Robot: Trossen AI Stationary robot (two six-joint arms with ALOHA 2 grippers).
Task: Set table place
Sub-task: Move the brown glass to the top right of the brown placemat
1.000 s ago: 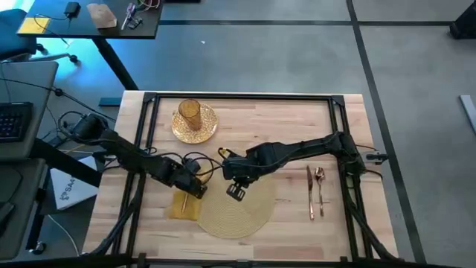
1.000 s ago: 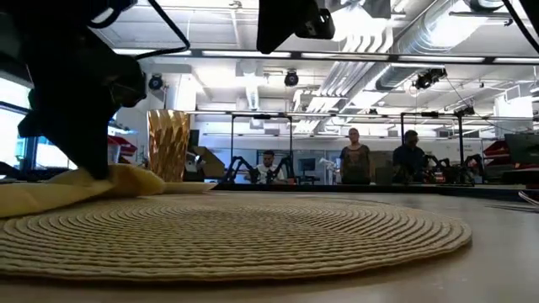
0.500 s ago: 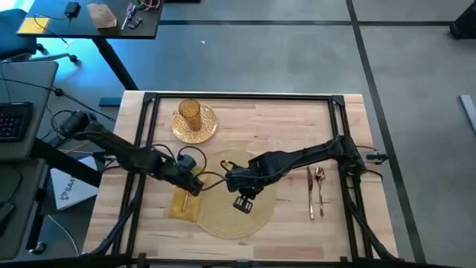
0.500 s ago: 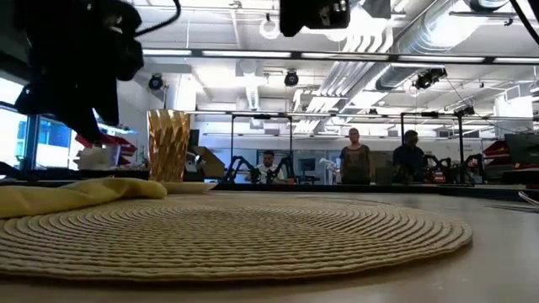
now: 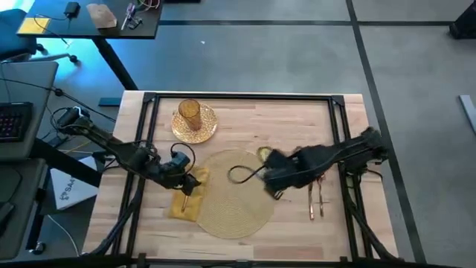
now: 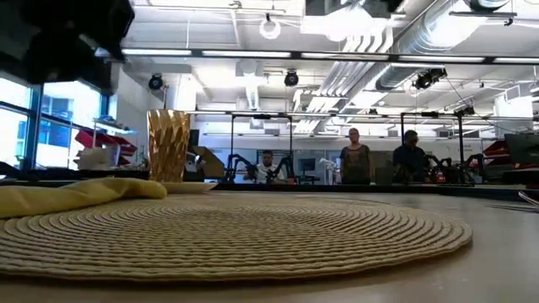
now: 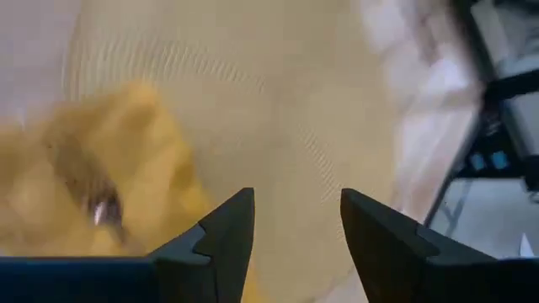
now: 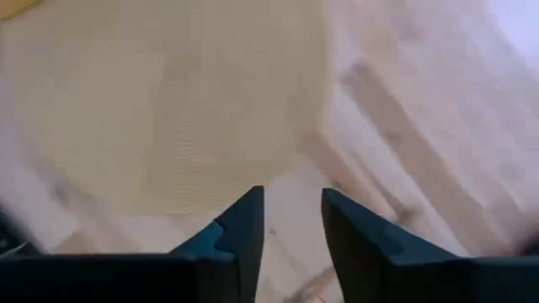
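the table (image 5: 282,123) is a light wood plank top with a black frame rail. the round woven placemat (image 5: 234,195) lies flat on its near-centre area; in the low view the placemat (image 6: 227,231) fills the foreground.

the yellow napkin (image 5: 190,195) lies folded at the left edge of the placemat, partly overlapping it. a copper-coloured piece of cutlery (image 5: 184,202) rests on the napkin. in the left wrist view the napkin (image 7: 101,194) sits beside the placemat (image 7: 295,118).

the gold speckled plate (image 5: 195,123) stands at the far left of the table, a small gap away from the placemat. the amber ribbed glass (image 5: 189,113) stands upright on the plate; in the low view the glass (image 6: 168,145) appears behind the napkin (image 6: 80,195).

two more pieces of cutlery (image 5: 315,190) lie side by side on the bare wood to the right of the placemat.

the left gripper (image 5: 188,182) is above the napkin at the placemat's left edge. its fingers (image 7: 223,240) are parted and grasp nothing.

the right gripper (image 5: 271,184) is over the right edge of the placemat, near the two pieces of cutlery. its fingers (image 8: 242,231) are parted with a narrow gap and hold nothing.

people stand in the room beyond the table (image 6: 354,160).
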